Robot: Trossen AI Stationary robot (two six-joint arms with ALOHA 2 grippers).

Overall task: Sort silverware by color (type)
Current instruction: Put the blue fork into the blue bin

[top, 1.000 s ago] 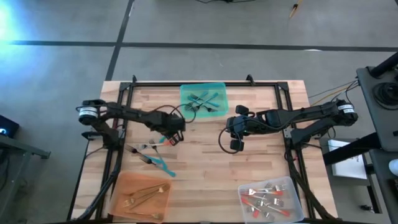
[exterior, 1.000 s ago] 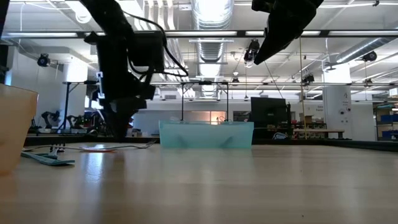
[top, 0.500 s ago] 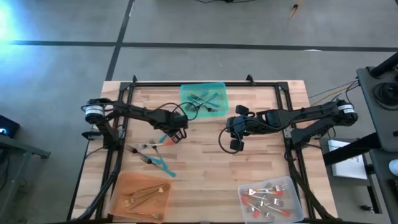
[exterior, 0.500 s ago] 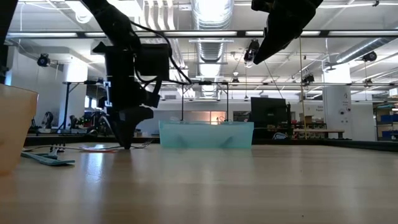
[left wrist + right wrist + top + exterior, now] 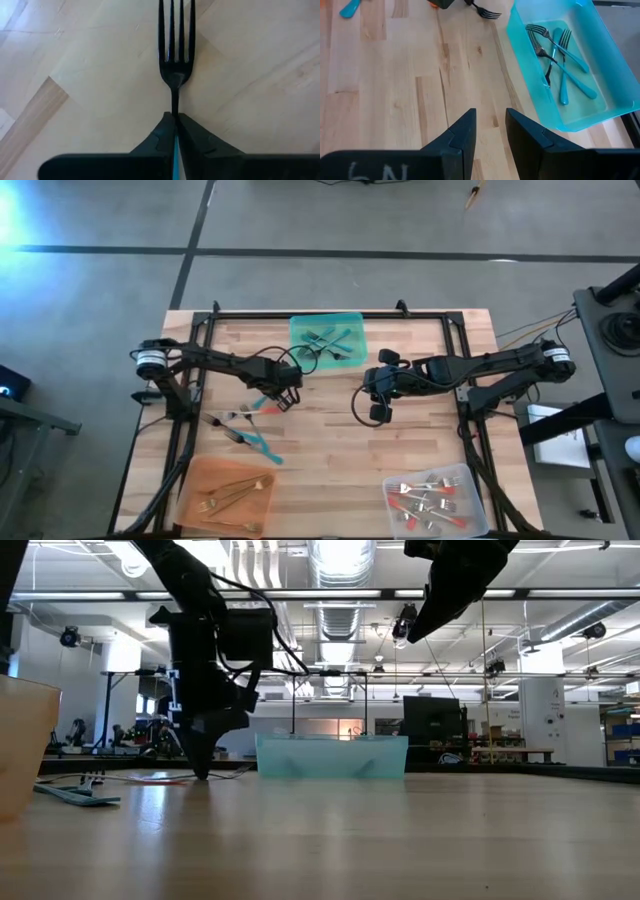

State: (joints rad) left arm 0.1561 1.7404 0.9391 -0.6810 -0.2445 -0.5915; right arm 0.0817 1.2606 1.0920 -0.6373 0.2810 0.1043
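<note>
Wooden desk (image 5: 330, 430) carries three trays: at the near edge an orange tray (image 5: 228, 495) with gold forks and a clear tray (image 5: 438, 500) with red-handled ones. A few loose pieces (image 5: 240, 428) lie left of centre, among them a teal handle.

Just beyond these the left hand (image 5: 270, 402) is clamped on a teal fork (image 5: 175, 45) at the neck, where teal handle meets metal; the tines stick out to one side of the fingertips, so the fork's long axis runs crosswise to the hand. In the low view the hand (image 5: 203, 762) points steeply down, its tip at or just above the desk.

Farther back, right of that hand, stands the teal tray (image 5: 328, 338), already holding several teal forks. The left arm is nearer to it, so the carry should be short, I judge.

The right hand (image 5: 377, 392) hovers mid-desk, fingers narrowly parted, holding nothing.
</note>
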